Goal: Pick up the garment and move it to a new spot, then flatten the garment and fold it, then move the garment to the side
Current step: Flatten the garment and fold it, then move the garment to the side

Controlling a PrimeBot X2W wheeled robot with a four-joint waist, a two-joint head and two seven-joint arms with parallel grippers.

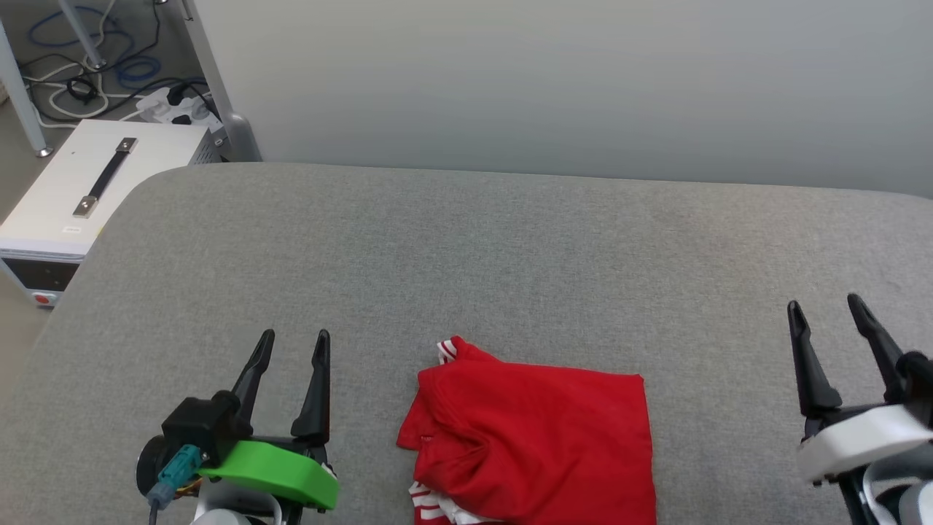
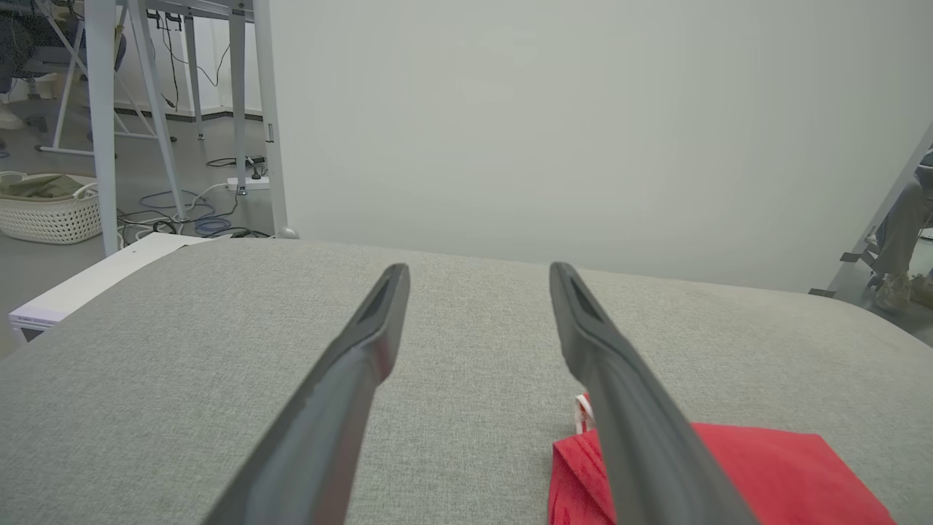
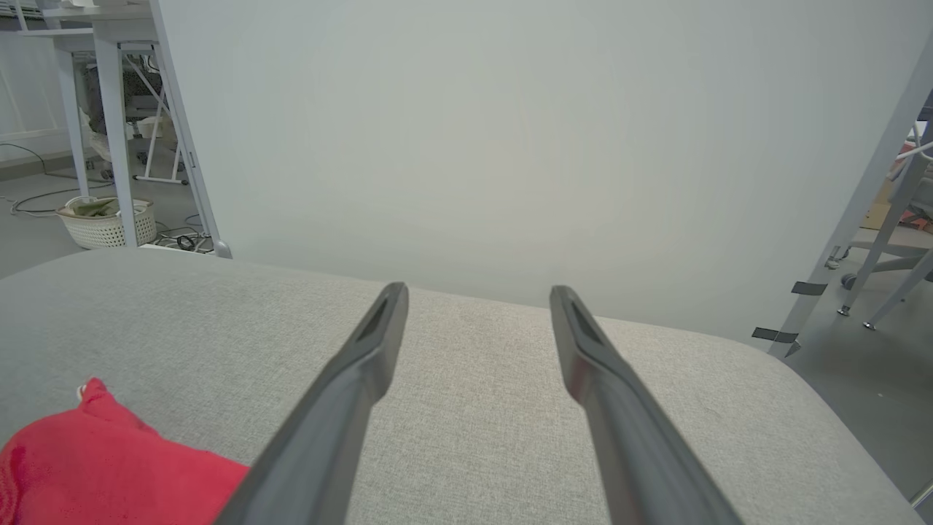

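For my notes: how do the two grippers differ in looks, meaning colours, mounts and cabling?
Both carry two long, dark, tapering fingers. The left gripper sits on a bright green mount with a black block and a teal cable connector. The right gripper has a white mount.

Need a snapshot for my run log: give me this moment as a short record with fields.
garment: red T-shirt, rough folded rectangle, left edge rumpled, striped trim showing
surface: grey fabric-covered table
left gripper: open, empty, left of the shirt, apart
right gripper: open, empty, right of the shirt, farther off
beside table: white box with black handle
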